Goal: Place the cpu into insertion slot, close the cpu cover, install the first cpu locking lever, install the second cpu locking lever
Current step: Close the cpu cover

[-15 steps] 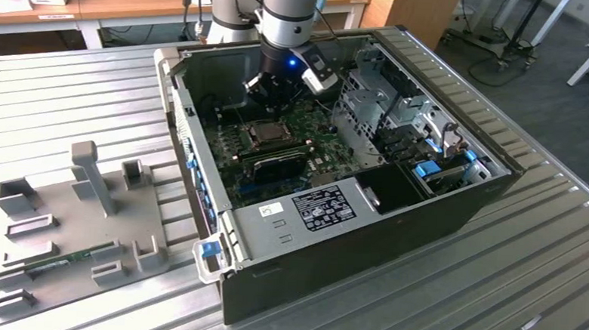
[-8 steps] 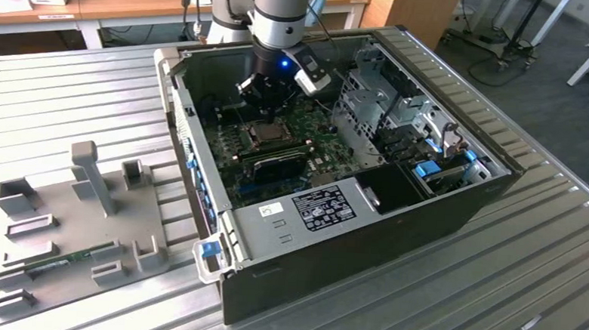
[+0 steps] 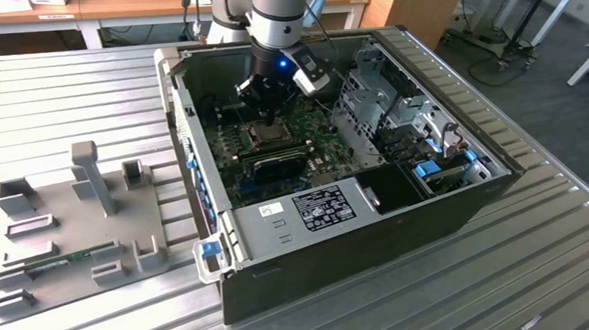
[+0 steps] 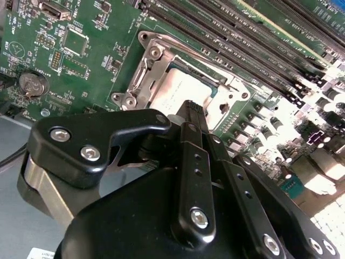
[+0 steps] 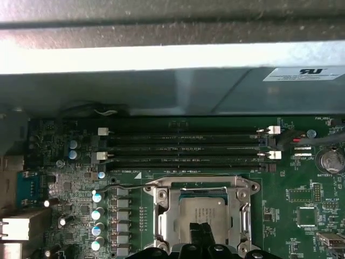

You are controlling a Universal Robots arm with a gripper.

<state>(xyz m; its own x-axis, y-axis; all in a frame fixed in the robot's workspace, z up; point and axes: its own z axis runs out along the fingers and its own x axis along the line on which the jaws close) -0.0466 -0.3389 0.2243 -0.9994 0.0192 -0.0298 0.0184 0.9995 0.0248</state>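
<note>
The gripper (image 3: 267,123), fingers (image 5: 195,237) pressed together and holding nothing, hangs tip-down; in the exterior view the slot (image 3: 259,138) lies at its 6 o'clock. The cpu (image 5: 204,209) sits in the slot, the cover (image 5: 165,217) apparently down around it. You should press vertically, bearing on the cover's frame, not the cpu.

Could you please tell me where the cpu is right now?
In both wrist views the cpu lies in the insertion slot, framed by the cpu cover, just under the gripper and beside the long memory slots.
</note>
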